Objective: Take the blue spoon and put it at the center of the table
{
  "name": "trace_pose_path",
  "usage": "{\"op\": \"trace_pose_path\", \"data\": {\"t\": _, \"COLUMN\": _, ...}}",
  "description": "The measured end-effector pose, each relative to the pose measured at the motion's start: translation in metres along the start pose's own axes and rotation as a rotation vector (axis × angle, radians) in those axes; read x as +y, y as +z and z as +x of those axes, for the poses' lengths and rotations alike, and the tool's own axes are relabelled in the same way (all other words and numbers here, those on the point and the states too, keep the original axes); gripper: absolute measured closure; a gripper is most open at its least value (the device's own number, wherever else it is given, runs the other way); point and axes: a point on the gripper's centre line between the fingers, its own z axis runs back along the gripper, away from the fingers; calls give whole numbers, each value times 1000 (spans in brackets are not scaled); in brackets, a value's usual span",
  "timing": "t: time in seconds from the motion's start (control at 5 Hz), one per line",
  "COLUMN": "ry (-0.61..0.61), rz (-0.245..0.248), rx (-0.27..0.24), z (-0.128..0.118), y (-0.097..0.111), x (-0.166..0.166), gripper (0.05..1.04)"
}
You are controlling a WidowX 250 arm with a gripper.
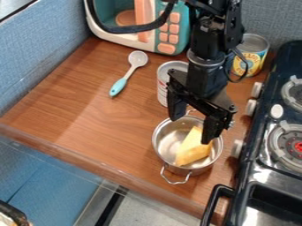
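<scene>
- Claw (pixel 191 130): released, jaws apart, above metal pot (pixel 168 143), right of center.
- Blue-handled spoon (pixel 119 85): lying on wooden surface (pixel 70 114), upper left.
- Yellow wedge (pixel 191 148): inside pot, lower right.

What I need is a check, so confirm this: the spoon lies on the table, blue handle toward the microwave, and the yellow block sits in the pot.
No: the camera view shows the spoon on the table with its bowl toward the microwave, blue handle away from it. The yellow block does sit in the pot.
</scene>
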Motion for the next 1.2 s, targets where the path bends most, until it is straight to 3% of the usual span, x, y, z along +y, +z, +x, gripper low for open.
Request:
{"op": "trace_pose_path", "data": {"t": 0.2, "ry": -2, "rz": -3, "rx": 35, "z": -3, "y": -10, "x": 1, "gripper": 84}}
{"op": "trace_pose_path", "data": {"t": 0.6, "ry": 105, "rz": -2, "rx": 7, "z": -2, "y": 1, "x": 57, "gripper": 84}}
{"op": "trace_pose_path", "data": {"t": 0.8, "ry": 201, "rz": 36, "rx": -28, "z": -4, "y": 12, "x": 112, "gripper": 84}}
{"op": "trace_pose_path", "data": {"t": 1.2, "ry": 319, "rz": 70, "rx": -32, "z": -5, "y": -7, "x": 183, "gripper": 84}}
